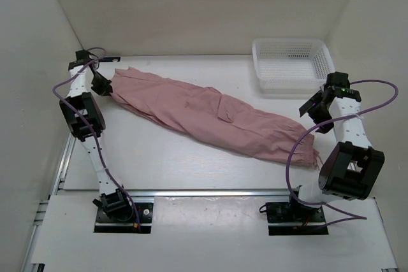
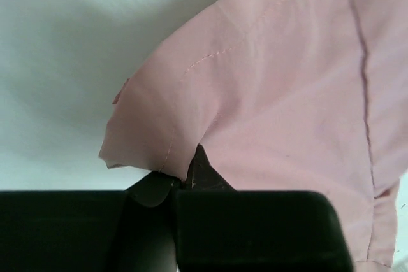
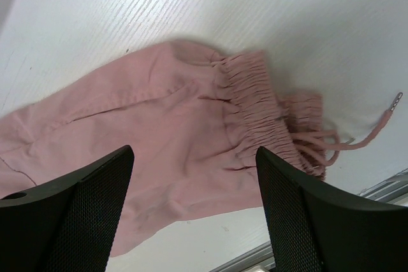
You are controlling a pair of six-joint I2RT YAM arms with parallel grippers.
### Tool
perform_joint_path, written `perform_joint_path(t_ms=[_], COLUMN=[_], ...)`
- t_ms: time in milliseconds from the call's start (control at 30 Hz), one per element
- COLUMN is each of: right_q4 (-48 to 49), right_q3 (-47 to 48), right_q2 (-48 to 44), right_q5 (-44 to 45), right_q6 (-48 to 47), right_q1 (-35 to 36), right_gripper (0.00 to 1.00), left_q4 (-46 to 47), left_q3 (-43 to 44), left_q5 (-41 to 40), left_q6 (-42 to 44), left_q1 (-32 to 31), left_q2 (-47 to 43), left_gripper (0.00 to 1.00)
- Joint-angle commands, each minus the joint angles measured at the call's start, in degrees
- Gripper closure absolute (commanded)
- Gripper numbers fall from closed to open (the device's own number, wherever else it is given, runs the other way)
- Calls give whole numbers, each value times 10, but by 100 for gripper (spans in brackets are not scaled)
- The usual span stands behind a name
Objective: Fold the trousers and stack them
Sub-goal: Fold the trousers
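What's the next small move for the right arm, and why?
Probably lower the right pincer onto the trousers' gathered elastic end and close: it hangs open above it, while the left pincer seems shut on the far end.

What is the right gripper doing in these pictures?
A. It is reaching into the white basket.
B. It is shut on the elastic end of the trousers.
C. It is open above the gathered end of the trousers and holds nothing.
C: in the right wrist view the right gripper has its jaws wide apart, and the trousers lie ungripped below them.
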Motion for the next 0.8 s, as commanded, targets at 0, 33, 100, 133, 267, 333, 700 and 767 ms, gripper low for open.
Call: perform_joint_path(t_ms=[0, 33, 100, 133, 267, 333, 700, 767], right_q4=[-1, -1, -7, -7, -12, -17, -28, -28], right_q3=[12, 12, 12, 12, 12, 12, -2, -8], right_q2=[-15, -21, -21, -27, -32, -47, -102, -120], right_q5=[-6, -6, -6, -11, -33, -38, -48, -48], right_q6=[-16, -17, -17, -17, -11, -11, -11, -11], right_q1=[-2, -2, -2, -2, -2, -2, -2, -2], right_gripper=[18, 18, 18, 18, 18, 18, 18, 18], left_q4=[-9, -9, -9, -17, -42, -48, -95, -78], left_q3=[22, 22, 47, 58, 109, 115, -18, -97], left_q5=[-41, -41, -41, -41, -12, 8, -3, -3], left_q6=[16, 22, 52, 63, 105, 114, 202, 185], left_q1=[24, 24, 19, 19, -10, -16, -296, -350], left_q2=[-114, -127, -150, -166, -200, -218, -340, -381], left_gripper=[90, 90, 90, 90, 90, 90, 90, 90])
